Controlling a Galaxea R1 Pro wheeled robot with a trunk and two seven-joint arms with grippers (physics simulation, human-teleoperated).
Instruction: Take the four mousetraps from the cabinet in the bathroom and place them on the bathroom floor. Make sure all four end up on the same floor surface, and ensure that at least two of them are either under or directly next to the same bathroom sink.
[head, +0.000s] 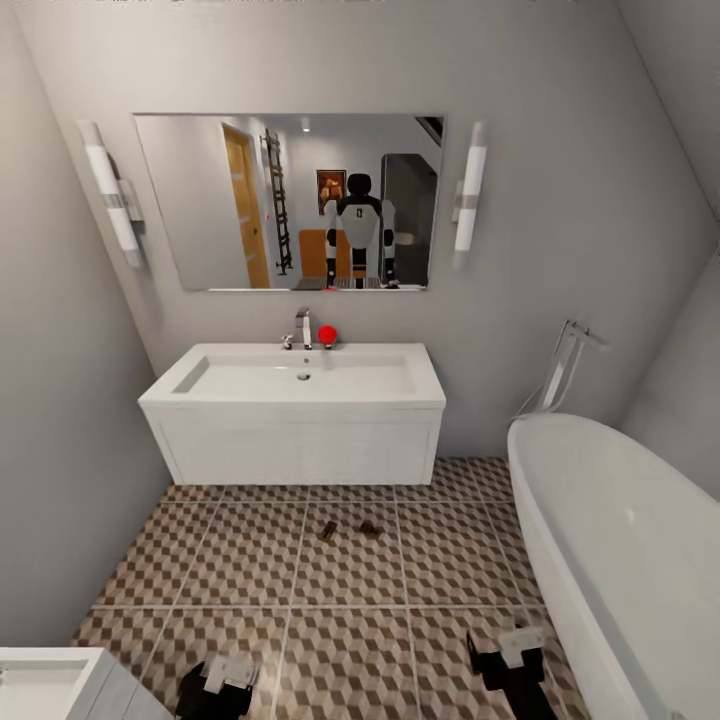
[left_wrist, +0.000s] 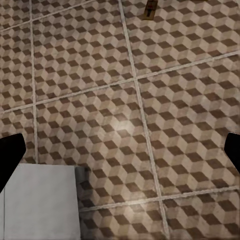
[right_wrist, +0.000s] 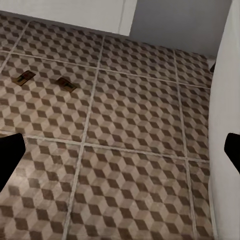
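Two mousetraps (head: 348, 529) on the bathroom floor (head: 240, 560) before the sink (head: 300, 385).

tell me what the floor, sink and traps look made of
Floor: apparently glazed tile, with pale grout lines and a soft glare in the left wrist view. Sink: smooth white, likely ceramic. Traps: brown, seemingly wood with dark parts, too small to confirm.

No lettering, labels, brand marks or numbers can be read anywhere. The framed picture reflected in the mirror (head: 290, 200) above the sink (head: 295, 385) is too small and blurred to make out any writing, and the mousetraps (head: 347, 529) on the floor before the sink carry no legible marks.
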